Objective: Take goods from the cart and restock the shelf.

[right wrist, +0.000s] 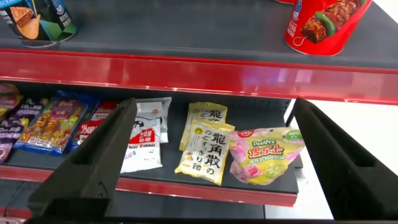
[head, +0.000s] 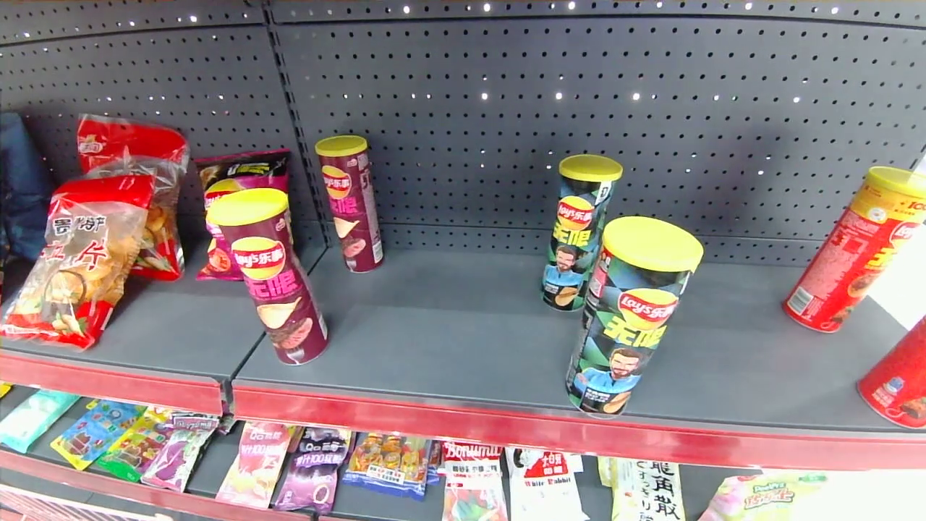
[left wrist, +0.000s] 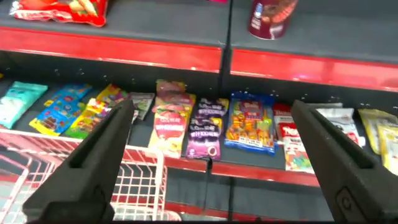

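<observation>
Evidently between picks: the left gripper point(left wrist: 212, 106) gapes wide, holding nothing, near the cart point(left wrist: 146, 177); the right gripper point(right wrist: 216, 102) likewise, before the shelf point(head: 463, 325). Next, one must dip into the cart for stock.

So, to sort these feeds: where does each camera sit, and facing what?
Head: atop the robot, looking forward-down at the upper shelf of chip cans.
Left wrist: on that arm, faces snack bags and the cart; open left fingers frame it.
Right wrist: on that arm, faces lower-shelf packets; open right fingers frame it.
Shared: front green can, head and right wrist.
</observation>
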Controlling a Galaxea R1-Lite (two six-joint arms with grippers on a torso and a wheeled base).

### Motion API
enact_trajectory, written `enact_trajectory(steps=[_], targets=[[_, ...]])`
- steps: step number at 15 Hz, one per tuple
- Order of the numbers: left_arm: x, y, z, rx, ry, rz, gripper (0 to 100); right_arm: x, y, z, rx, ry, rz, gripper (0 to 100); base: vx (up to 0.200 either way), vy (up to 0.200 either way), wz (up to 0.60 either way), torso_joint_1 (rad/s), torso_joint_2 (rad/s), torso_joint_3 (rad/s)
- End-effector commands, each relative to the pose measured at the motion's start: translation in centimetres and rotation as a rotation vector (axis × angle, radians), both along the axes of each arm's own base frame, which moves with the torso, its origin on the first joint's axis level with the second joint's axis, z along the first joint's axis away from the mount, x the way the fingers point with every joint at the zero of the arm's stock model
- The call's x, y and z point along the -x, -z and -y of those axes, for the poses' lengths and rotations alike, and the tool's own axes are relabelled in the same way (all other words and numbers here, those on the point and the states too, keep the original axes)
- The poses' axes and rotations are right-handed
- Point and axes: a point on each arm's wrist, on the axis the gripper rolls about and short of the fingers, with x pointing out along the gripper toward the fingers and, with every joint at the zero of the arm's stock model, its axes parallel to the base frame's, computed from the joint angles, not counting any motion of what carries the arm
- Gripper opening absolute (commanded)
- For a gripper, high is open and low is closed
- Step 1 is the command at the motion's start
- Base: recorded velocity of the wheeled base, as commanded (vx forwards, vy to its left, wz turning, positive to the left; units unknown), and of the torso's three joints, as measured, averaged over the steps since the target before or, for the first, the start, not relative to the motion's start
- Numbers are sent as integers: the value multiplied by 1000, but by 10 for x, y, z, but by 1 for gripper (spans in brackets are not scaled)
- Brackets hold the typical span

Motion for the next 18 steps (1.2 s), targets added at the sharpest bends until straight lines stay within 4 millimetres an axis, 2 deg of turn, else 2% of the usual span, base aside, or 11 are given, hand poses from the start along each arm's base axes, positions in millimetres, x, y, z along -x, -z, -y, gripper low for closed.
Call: enact_trajectory(steps=[1,5,8,11,14,16,18], targets=[[-11,-4,0,-4,-21,-62,100,0,0,0,-1,-1,1,100,0,0,0,0,0,0],[-12,6,2,9,-105,-95,100,0,0,0,0,-1,1,100,0,0,0,0,0,0],[-3,35,3,22,-63,-32,100,0,0,0,-1,-2,1,100,0,0,-600,-1,1,4],[1,39,4,-2,63,19,100,0,0,0,-1,-2,1,100,0,0,0,0,0,0],[-13,49,5,-88,110,171,100,0,0,0,-1,-1,1,100,0,0,0,0,0,0],[-13,51,4,-18,78,146,100,0,0,0,0,-1,1,100,0,0,0,0,0,0],[-13,50,4,-19,75,149,100,0,0,0,1,-3,-1,100,0,0,0,0,0,0]])
